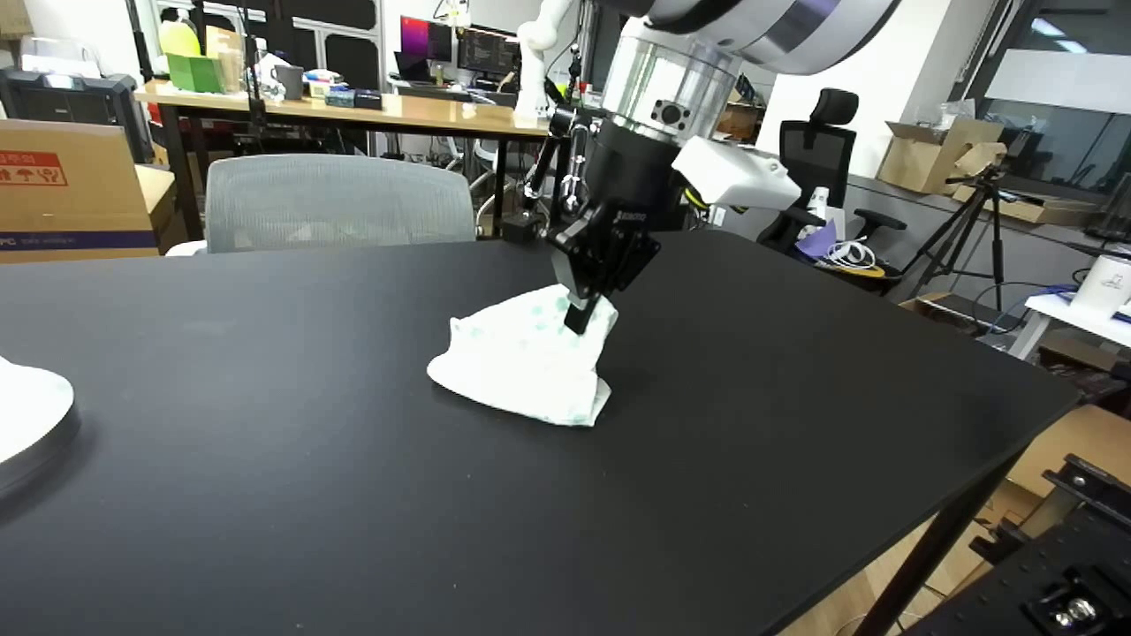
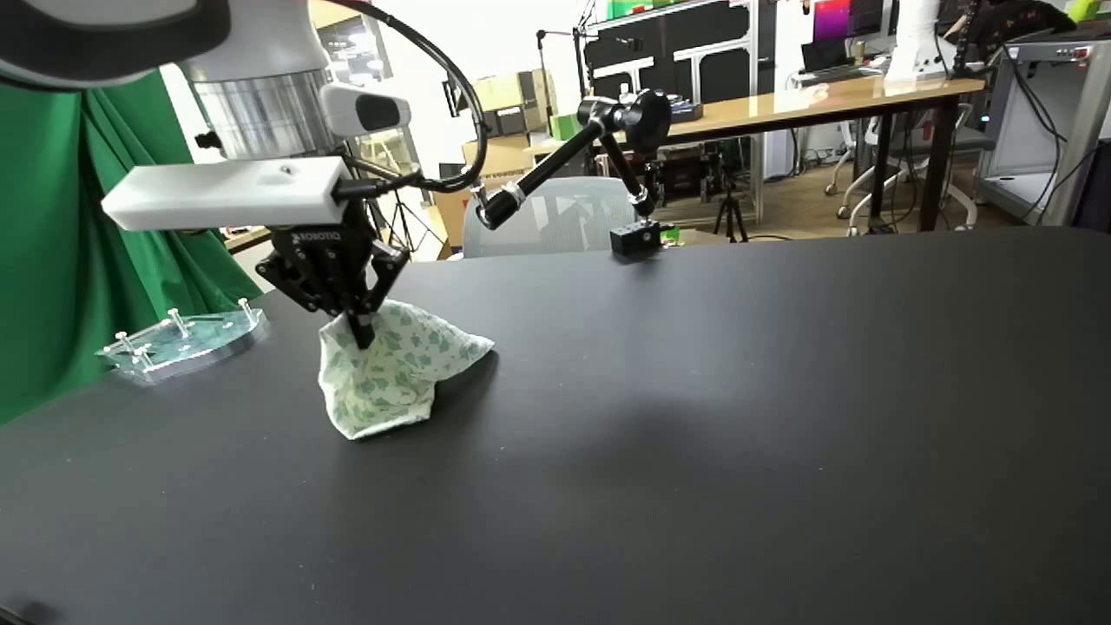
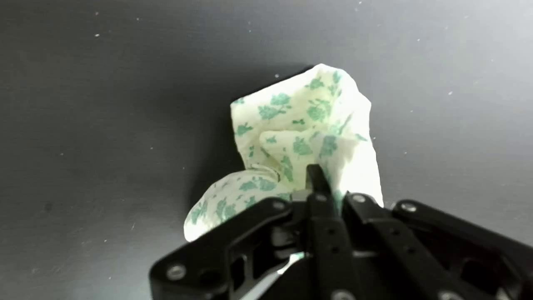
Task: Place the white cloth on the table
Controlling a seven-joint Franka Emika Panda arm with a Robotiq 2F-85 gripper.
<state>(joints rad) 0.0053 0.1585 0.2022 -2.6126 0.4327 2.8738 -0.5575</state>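
The white cloth has a green leaf print and is crumpled. It shows in both exterior views (image 1: 521, 367) (image 2: 395, 373) and in the wrist view (image 3: 287, 110). Its top is pinched in my gripper (image 1: 580, 311), which also shows in an exterior view (image 2: 360, 328) and in the wrist view (image 3: 322, 183). The fingers are close together with cloth between them, pointing down. The cloth spreads below the fingertips at the black table (image 1: 353, 530). One corner stands off the tabletop with a shadow under it. I cannot tell how much of the cloth touches the table.
A transparent plate with upright bolts (image 2: 187, 343) lies on the table beyond the gripper. A jointed black arm (image 2: 555, 178) with a small black box (image 2: 636, 237) stands at the far edge. A white rounded object (image 1: 31, 411) sits at the table's left. A grey chair (image 1: 340, 203) stands behind.
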